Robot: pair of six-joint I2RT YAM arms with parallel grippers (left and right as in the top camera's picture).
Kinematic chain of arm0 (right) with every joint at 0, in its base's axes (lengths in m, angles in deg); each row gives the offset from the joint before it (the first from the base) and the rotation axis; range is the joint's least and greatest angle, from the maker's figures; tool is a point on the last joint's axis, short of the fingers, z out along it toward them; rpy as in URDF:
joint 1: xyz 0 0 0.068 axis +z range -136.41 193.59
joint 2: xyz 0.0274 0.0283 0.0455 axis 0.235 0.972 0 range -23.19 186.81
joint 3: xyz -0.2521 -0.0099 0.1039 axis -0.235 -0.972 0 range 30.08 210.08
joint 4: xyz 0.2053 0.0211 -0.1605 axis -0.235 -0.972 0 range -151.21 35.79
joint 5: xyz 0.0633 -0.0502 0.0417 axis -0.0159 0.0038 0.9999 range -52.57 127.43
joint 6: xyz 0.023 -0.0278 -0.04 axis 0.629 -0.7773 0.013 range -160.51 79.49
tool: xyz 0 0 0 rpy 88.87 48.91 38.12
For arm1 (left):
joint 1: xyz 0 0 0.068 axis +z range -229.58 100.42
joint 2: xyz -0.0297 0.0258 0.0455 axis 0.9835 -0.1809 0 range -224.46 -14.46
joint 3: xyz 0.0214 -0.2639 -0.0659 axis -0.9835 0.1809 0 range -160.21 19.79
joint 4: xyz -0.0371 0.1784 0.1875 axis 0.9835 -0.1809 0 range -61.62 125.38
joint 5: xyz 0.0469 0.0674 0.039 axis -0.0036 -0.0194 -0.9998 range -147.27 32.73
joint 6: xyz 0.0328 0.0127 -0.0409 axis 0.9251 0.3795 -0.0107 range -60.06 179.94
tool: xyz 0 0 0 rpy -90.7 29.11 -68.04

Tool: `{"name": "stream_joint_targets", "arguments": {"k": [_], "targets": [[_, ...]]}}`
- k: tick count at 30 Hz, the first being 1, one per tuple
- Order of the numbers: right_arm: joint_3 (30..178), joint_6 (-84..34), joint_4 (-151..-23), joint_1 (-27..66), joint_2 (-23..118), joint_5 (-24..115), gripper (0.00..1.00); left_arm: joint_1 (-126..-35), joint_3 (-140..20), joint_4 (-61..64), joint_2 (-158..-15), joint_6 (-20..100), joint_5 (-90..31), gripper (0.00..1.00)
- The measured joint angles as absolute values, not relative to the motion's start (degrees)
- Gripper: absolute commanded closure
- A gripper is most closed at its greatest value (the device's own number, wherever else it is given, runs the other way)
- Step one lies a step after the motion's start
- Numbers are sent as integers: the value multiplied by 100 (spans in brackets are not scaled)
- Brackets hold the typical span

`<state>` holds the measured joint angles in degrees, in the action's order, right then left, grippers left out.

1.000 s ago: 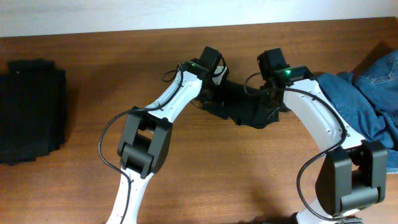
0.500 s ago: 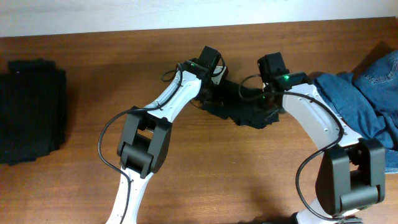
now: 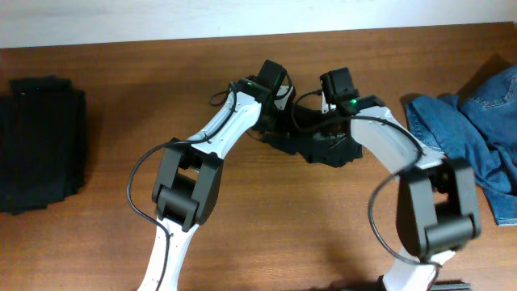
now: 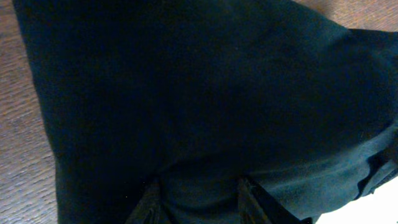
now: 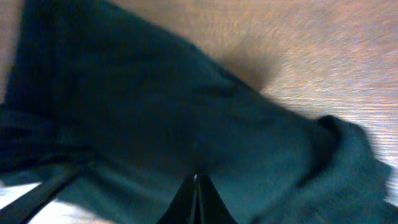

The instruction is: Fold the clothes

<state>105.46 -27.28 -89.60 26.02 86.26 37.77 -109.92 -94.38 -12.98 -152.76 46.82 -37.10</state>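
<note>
Swung toward nine o'clock, my right claw [image 5: 198, 186] now sits near my left claw [image 4: 199, 200].
Overhead: the black garment [image 3: 323, 147] lies bunched between them, at the desk's [image 3: 266, 218] twelve o'clock. Left wrist: my claw stands part open over it. Right wrist: my fingers [image 5: 208, 208] are pressed together, tips on the cloth; whether any is caught, I cannot tell.

Overhead is evenly lit and sharp but for my moving right arm; both wrist views are dim, the black cloth [image 4: 199, 93] blurred only in the right one.
</note>
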Motion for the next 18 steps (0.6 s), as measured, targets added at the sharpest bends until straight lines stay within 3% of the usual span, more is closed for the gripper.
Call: {"name": "stream_joint_targets", "arguments": {"k": [18], "targets": [[10585,-2728,-10093,2018,9029,2800,96,-10973,-9475,-1497,-15276,4682,-3903,58]]}}
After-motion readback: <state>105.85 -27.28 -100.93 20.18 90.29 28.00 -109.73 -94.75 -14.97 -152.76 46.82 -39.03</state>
